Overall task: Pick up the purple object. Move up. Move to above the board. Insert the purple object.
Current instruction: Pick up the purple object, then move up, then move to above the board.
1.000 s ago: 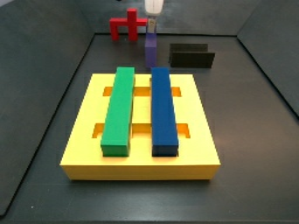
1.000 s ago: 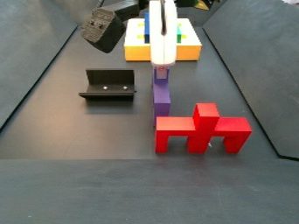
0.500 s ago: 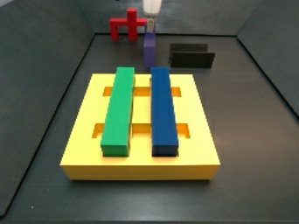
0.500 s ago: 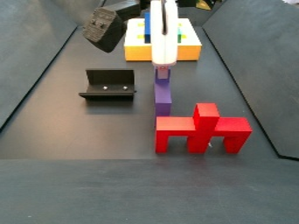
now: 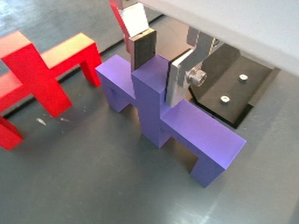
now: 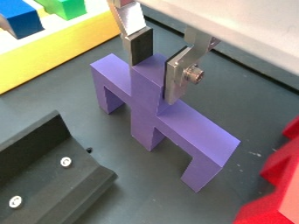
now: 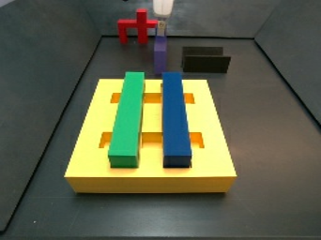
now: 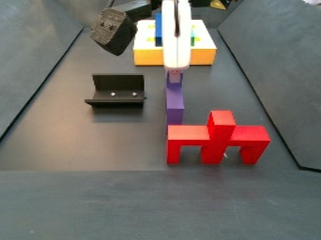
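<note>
Gripper (image 5: 162,59) low over the purple object (image 5: 163,118), jaws astride its raised middle part, silver fingers (image 6: 179,77) on either side; pads touching the raised part's faces in both wrist views, so purple object gripped. Purple object (image 6: 156,118) resting flat on the dark floor, crossbar feet down, not lifted. In a side view, seen edge-on as a narrow violet post (image 8: 175,98) at frame centre, directly under the white gripper (image 8: 175,67). Red piece (image 8: 217,139) just beside its near end, lower right of centre in that view; also red piece (image 5: 41,74) near the purple object in a wrist view, apart from it. Fixture (image 8: 115,90) to the left of centre, well apart from the purple object; same fixture (image 6: 41,179) in a wrist view with screws visible. Board (image 8: 146,52) at top of that side view behind the gripper, partly hidden. In a side view, board (image 7: 88,141) large in the foreground carrying green bar (image 7: 127,115) and blue bar (image 7: 175,114) side by side lengthwise; purple object (image 7: 162,48), red piece (image 7: 138,27) and fixture (image 7: 206,60) small at the far end, top centre. Gripper (image 7: 164,13) just above the purple object there.
</note>
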{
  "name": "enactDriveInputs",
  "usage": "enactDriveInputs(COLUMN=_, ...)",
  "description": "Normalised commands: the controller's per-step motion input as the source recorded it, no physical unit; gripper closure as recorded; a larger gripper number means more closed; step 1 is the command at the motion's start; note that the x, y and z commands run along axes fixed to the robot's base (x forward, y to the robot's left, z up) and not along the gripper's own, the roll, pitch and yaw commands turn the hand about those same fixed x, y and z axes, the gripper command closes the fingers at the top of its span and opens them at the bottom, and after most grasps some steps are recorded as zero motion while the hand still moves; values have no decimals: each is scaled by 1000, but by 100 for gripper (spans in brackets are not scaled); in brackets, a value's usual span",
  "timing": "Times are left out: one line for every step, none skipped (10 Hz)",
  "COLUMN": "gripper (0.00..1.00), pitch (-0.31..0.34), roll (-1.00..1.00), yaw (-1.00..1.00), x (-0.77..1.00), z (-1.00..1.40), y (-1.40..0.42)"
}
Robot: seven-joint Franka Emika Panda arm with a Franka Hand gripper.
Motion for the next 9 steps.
enactDriveInputs(gripper=100, pitch=0, roll=0, yaw=0, x=0, z=0, y=0)
enactDriveInputs(gripper=100, pitch=0, roll=0, yaw=0, x=0, z=0, y=0)
enactDriveInputs(gripper=100, pitch=0, roll=0, yaw=0, x=0, z=833, y=0)
enactDriveInputs(gripper=100, pitch=6, roll=2, yaw=-56, x=35, z=804, y=-85)
enactDriveInputs(gripper=100, pitch=57, roll=30, yaw=-55, x=9, z=479, y=-64)
enactDriveInputs(gripper=100, pitch=54, roll=46, yaw=-28, x=29, z=198, y=-28)
enactDriveInputs(gripper=100, pitch=0, roll=0, yaw=0, x=0, z=1400, y=0)
enactDriveInputs(gripper=100, pitch=26, roll=-10, yaw=7, x=-30, z=1400, y=10)
enactDriveInputs(gripper=100, pitch=20, roll=7, yaw=7, x=-54, z=1400, y=1)
